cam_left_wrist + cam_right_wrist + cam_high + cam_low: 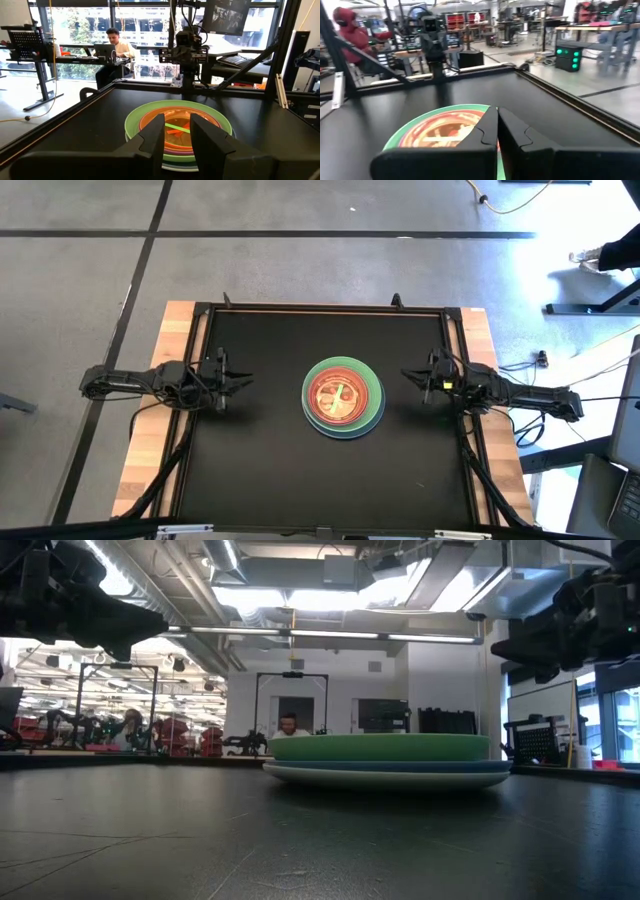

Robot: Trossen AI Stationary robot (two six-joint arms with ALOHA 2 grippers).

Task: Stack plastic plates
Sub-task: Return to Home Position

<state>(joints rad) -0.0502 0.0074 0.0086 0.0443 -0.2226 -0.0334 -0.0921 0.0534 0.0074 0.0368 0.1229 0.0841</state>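
The plastic plates [343, 397] stand in one stack at the middle of the black table. A large green plate [380, 747] rests on a blue one and a pale one at the bottom [385, 777]. Inside it lie orange-brown and small translucent plates with a green centre bar [176, 131]. The stack also shows in the right wrist view [440, 131]. My left gripper [243, 379] hovers left of the stack, open and empty. My right gripper [408, 376] hovers right of the stack, shut and empty.
The black table has a raised frame [320, 308] along its edges and wooden margins [150, 440] on both sides. Bare table surface lies all round the stack. People sit at desks in the room beyond the table [114, 47].
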